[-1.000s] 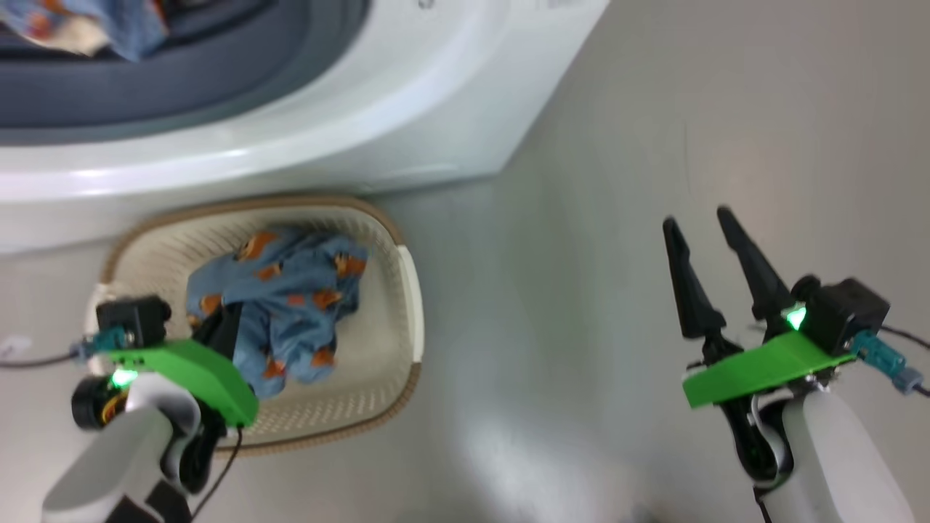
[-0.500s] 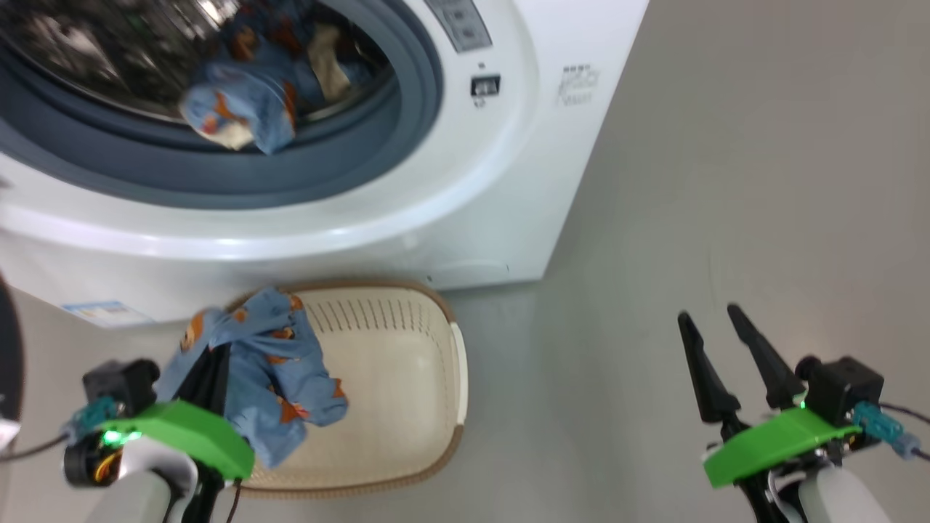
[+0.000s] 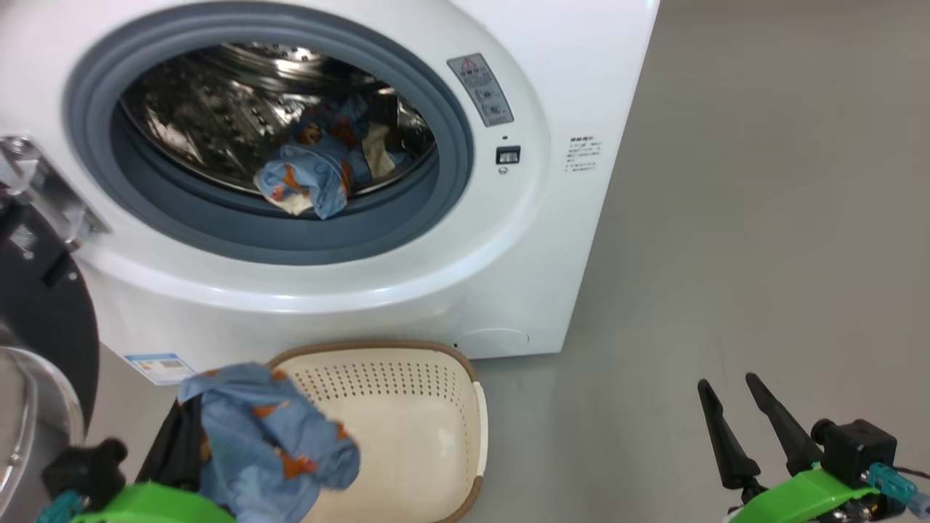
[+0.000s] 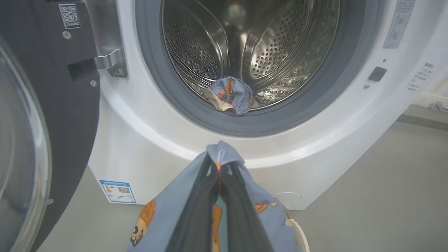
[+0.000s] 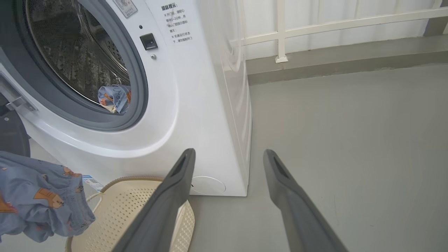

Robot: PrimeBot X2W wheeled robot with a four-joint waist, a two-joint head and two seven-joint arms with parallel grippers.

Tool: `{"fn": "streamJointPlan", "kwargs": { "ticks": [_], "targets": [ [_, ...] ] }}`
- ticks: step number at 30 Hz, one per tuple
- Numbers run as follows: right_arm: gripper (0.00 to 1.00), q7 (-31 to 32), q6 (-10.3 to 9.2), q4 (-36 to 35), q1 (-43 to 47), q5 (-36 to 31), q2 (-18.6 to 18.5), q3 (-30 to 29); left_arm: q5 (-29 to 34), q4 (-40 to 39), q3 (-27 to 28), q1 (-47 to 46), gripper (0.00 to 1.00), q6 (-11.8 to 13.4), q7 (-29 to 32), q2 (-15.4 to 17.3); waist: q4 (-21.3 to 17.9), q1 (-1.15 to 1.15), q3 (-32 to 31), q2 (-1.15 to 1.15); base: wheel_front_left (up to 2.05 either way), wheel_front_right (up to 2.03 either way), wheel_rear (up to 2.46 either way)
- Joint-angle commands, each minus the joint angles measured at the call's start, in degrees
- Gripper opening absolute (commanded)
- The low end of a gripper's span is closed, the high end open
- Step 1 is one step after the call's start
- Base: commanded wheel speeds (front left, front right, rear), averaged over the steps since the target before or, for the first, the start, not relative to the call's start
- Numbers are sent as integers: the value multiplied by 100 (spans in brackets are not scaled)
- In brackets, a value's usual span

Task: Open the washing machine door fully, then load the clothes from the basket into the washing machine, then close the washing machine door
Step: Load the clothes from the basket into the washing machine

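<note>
Loading is under way. The left claw [image 4: 217, 175] is clamping a bundle of the clothes [image 3: 269, 436] over the basket [image 3: 378, 346] at the foot of the washing machine [image 3: 567, 87]. The right claw [image 3: 726, 380] is idling, fingers apart, off the machine's right corner. Another bundle [image 3: 305, 178] is lying in its drum [image 3: 218, 109], and the washing machine door [image 3: 43, 305] is standing open. The next move, I judge, is lifting the held bundle past the gasket [image 3: 290, 240].

Right gripper [image 3: 726, 380]: two long black fingers tapering to points. On my right wrist feed they read dark grey, each with a shallow slot near the tip. At their base is a bright green plate [image 3: 795, 497], flat and angular. Just beyond the green plate I note a black boxy camera [image 3: 854, 450], with a teal connector [image 3: 890, 485] at its outer side. Left gripper [image 4: 217, 171]: the same dark fingers, a matching left plate [image 3: 145, 505], a black left camera block [image 3: 83, 471] and a teal left plug [image 3: 52, 506].
</note>
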Motion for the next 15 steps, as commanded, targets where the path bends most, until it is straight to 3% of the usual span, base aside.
{"fn": "streamJointPlan", "kwargs": {
  "ticks": [1, 5, 15],
  "targets": [
    [100, -28, 9, -153, 62, 68, -90, 86, 122, -289, 344, 53, 0, -8, -37, 92, 50, 0, -107, 0, 0, 0, 0],
    [100, -28, 9, -180, 163, 72, -98, 17, 341, -849, 659, 533, 0, -8, -37, -69, 72, 0, -132, 0, 0, 0, 0],
    [100, -28, 9, -240, 171, 42, -75, -80, 414, -1294, 878, 818, 0, -8, -37, -241, 93, 0, -25, 0, 0, 0, 0]
  ]
}}
